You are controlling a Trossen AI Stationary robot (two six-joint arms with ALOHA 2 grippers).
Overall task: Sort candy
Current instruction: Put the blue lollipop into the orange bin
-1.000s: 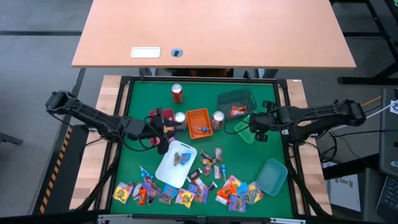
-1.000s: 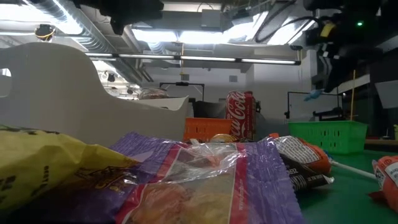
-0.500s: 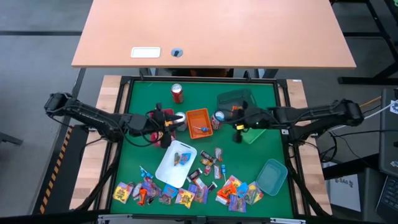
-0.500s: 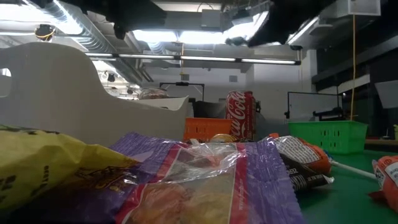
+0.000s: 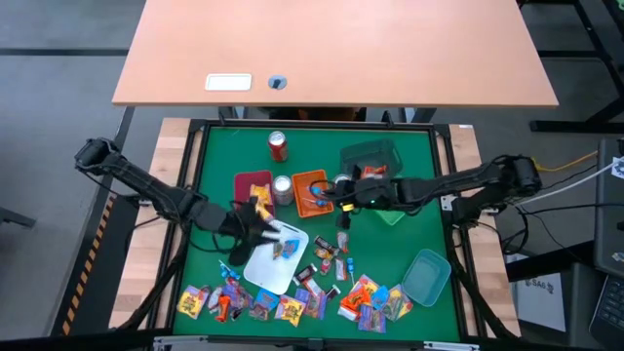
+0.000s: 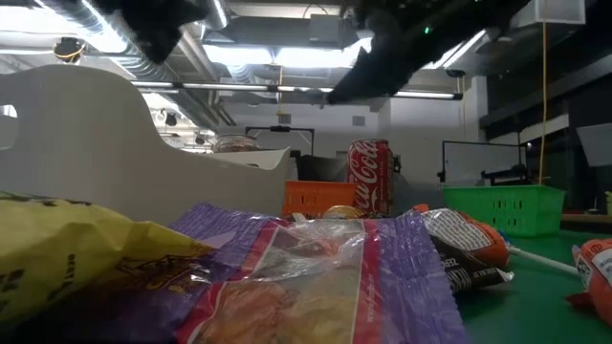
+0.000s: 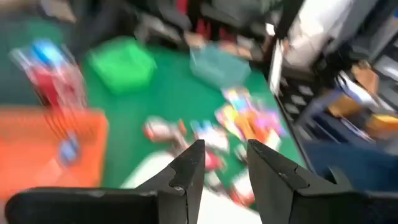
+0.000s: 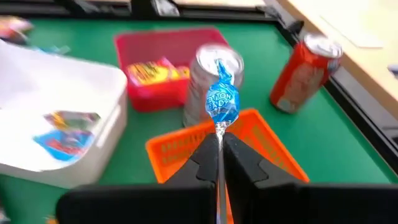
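Right gripper (image 8: 219, 155) pinches the stick of a blue-wrapped lollipop (image 8: 222, 103), head pointing away from the fingers, above the orange plastic tray (image 8: 264, 148); left gripper (image 7: 225, 163) spread, empty.

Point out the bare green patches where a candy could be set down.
Free: the green mat left of the upright red soda can, and the strip between the bright green basket and the teal tray. Crowded: the near edge, under the heap of wrapped candy, and around the white tray.
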